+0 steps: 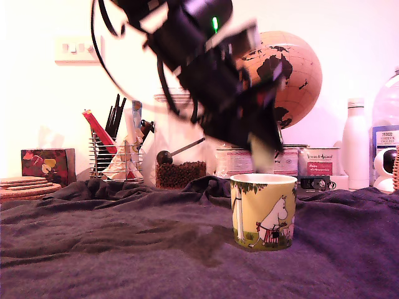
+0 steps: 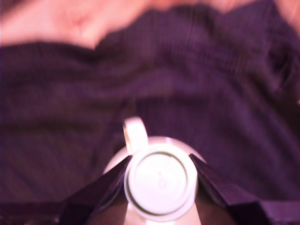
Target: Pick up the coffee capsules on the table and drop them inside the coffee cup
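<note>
The yellow-green coffee cup [image 1: 265, 212] with a cartoon figure stands upright on the dark cloth of the table [image 1: 112, 249], toward the exterior view's right. My gripper [image 1: 265, 154] hangs blurred just above its rim, shut on a pale coffee capsule [image 1: 262, 152]. In the wrist view the white round-topped coffee capsule [image 2: 159, 183] sits between my gripper's [image 2: 159, 183] two dark fingers [image 2: 110, 180], directly over the cup, whose handle [image 2: 136, 133] pokes out beyond it. The cup's inside is hidden by the capsule.
Behind the cloth stand a globe [image 1: 293, 75], a white bottle [image 1: 355, 143], labelled tins [image 1: 319, 163], a jar of coffee beans [image 1: 179, 174], a wire utensil rack [image 1: 115, 149], a floral box [image 1: 47, 165] and stacked cork coasters [image 1: 25, 187].
</note>
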{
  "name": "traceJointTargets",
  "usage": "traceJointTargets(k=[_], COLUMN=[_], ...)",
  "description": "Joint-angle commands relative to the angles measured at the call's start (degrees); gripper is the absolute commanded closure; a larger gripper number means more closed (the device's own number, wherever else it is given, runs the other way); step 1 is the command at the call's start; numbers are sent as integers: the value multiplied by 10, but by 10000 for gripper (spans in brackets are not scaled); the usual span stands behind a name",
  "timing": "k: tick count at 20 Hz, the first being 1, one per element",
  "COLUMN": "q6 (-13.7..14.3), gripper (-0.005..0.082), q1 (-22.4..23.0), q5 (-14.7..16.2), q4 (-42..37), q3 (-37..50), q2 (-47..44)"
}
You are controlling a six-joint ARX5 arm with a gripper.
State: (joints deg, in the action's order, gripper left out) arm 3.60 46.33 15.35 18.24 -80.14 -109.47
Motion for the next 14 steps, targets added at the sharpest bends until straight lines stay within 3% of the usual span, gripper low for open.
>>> traceJointTargets(k=[1, 11, 14], q6=[6, 10, 10], gripper=[447, 447, 362], q1=[-1, -1, -1], q5=[2, 3, 2], q4=[3, 24, 26], q3=[-3, -3, -3], q2=[-13, -13, -13])
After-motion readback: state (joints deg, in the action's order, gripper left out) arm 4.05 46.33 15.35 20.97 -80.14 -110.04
